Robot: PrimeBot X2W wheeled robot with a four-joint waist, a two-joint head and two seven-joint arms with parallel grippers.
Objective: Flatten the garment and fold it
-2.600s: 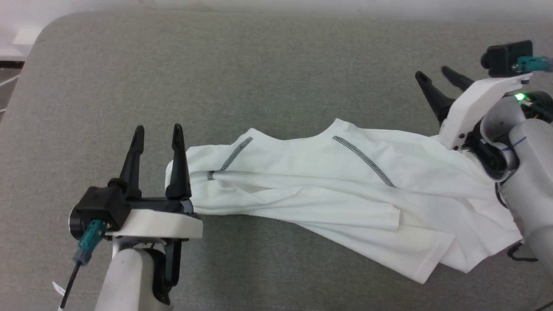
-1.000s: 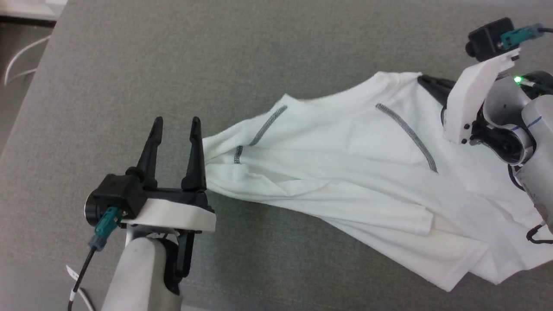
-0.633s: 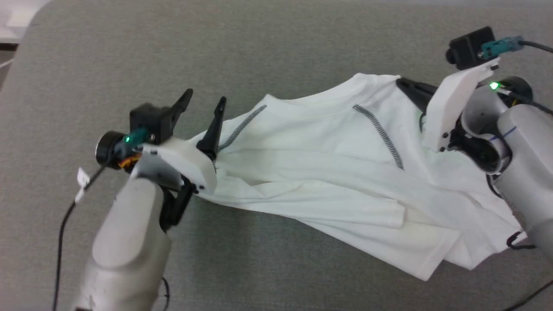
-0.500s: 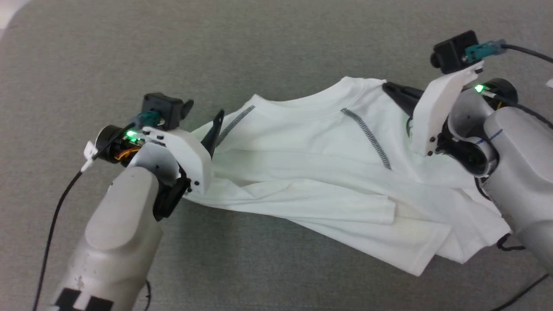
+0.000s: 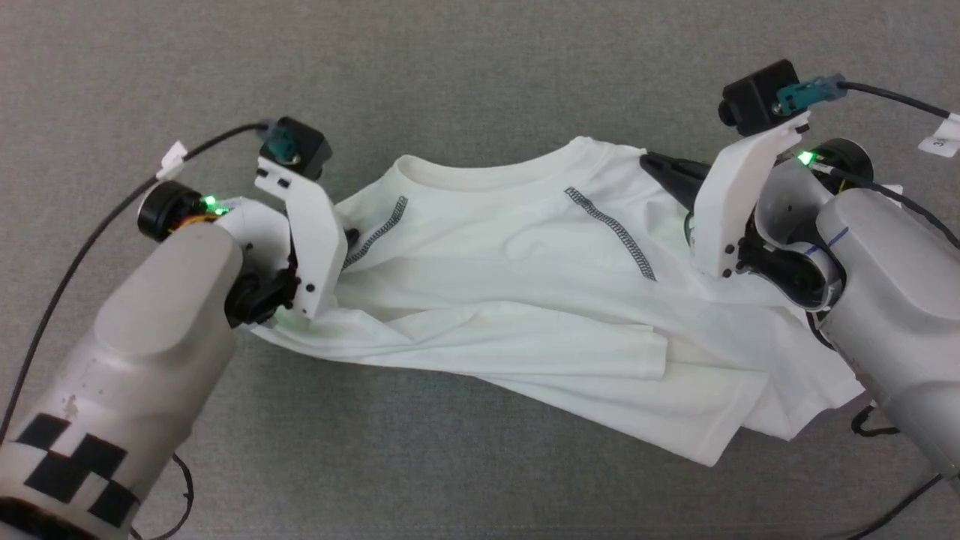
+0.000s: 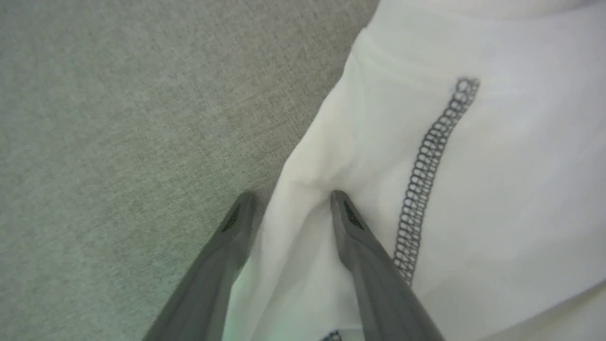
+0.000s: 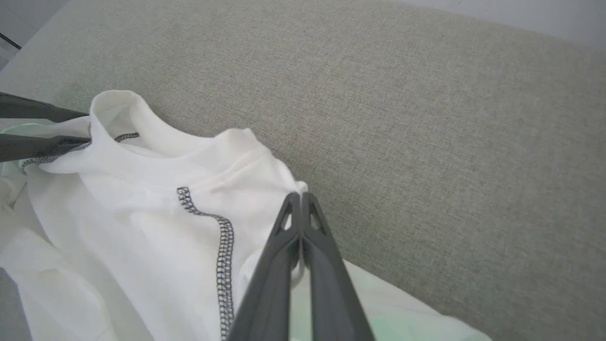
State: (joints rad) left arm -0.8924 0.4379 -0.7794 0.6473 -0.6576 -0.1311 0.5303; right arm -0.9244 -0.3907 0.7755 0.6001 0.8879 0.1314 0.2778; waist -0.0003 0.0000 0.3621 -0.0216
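Shirt (image 5: 510, 300) lies in the middle of the counter (image 5: 450, 75), long axis left-right, collar toward the far edge. Right end effector (image 7: 299, 196) is clamped on its right shoulder; left end effector (image 6: 289, 199) stands open astride a cloth ridge at the left shoulder. Left likely needs to close there, then pull outward along that axis.

Grey fabric-covered surface (image 5: 480, 67) with a rumpled white T-shirt (image 5: 525, 300) across its middle.

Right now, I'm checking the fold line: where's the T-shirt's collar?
Head view, upper middle: the collar forms the T-shirt's far edge, between the open left pincer and the right pincer shut on a shoulder.
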